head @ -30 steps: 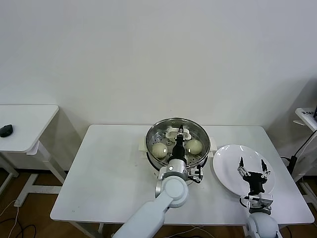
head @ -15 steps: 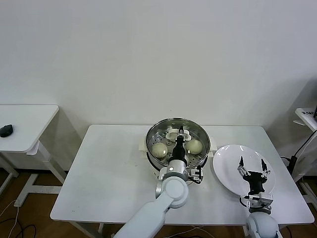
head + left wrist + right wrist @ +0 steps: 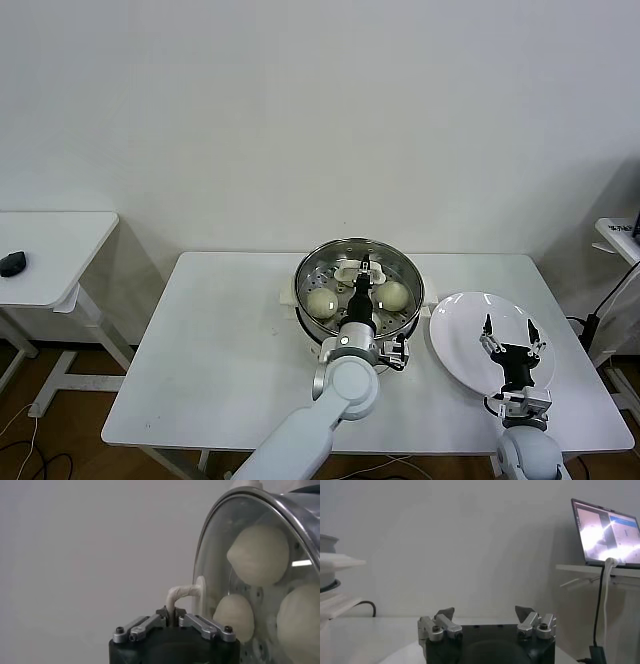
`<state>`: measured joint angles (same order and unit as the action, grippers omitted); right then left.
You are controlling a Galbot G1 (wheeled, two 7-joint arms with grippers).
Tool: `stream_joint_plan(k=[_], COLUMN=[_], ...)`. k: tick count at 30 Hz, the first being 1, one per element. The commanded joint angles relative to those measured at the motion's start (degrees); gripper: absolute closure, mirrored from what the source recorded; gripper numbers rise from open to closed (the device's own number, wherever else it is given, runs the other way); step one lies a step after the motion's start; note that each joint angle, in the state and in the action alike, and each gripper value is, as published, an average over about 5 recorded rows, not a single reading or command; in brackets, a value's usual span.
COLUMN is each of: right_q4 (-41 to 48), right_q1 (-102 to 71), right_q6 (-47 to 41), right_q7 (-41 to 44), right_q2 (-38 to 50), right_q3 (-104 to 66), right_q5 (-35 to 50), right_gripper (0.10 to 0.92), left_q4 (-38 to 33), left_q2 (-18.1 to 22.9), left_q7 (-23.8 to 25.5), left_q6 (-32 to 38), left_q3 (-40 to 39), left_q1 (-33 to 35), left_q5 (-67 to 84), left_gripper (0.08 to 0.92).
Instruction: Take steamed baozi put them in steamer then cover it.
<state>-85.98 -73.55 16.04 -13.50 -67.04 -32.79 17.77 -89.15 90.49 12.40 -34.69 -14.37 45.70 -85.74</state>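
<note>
The steel steamer [image 3: 412,303] stands on the white table [image 3: 220,350]. Two cream baozi [image 3: 321,300] [image 3: 392,294] show clearly inside it through the clear glass cover [image 3: 335,262], which lies over the pot's mouth. My left gripper [image 3: 365,266] reaches over the pot and is shut on the cover's white handle [image 3: 353,270]. The left wrist view shows the gripper [image 3: 173,613] pinching the handle [image 3: 183,592], with the cover's metal rim [image 3: 210,542] and three baozi [image 3: 258,555] behind the glass. My right gripper [image 3: 509,328] is open and empty above the plate, and it also shows in the right wrist view [image 3: 485,614].
A flat white plate [image 3: 458,345] with nothing on it lies right of the steamer. A side table [image 3: 55,250] with a dark mouse [image 3: 11,263] stands at the far left. A laptop [image 3: 607,532] sits on a shelf off the table's right end.
</note>
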Motion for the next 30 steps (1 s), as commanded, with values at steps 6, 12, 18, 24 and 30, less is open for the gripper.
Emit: stream_joint_plan(k=[6,12,18,24,30], right_q4=[-0.24,-0.5,-1.05,-0.83,-0.27], right_q1=[-0.1,0.08,0.4,0.73,0.92], right_q6=[0.01,-0.17,-0.66,-0.75,0.04], right_q7=[0.03,0.0,-0.1,-0.04,1.47], right_q2=[-0.05,-0.12,0.32,0.77,0.84], right_q3=[0.15,0.33,0.3,0.29,0.29], right_q5=[-0.05,-0.24,-0.22,0.0,0.88], right_gripper=[0.203,0.203,0.203,0.203,0.203], left_q4=[-4.25,-9.31,-16.32,-25.8,-33.12], left_q2=[-0.84,-2.51,-5.99,-11.82,-17.33], left_q7=[0.62,0.89,1.22,1.51,-5.22], left_q6=[-0.09,-0.68,-1.32,-2.12,0.77], left_q3=[-0.09,-1.07,-1.62,-0.4,8.07], left_q1=[1.16,2.8,5.39,8.64,12.36], left_q5=[0.26,1.68,4.79,11.36,25.43], left_gripper=[0.593,0.443,0.344,0.198,0.178])
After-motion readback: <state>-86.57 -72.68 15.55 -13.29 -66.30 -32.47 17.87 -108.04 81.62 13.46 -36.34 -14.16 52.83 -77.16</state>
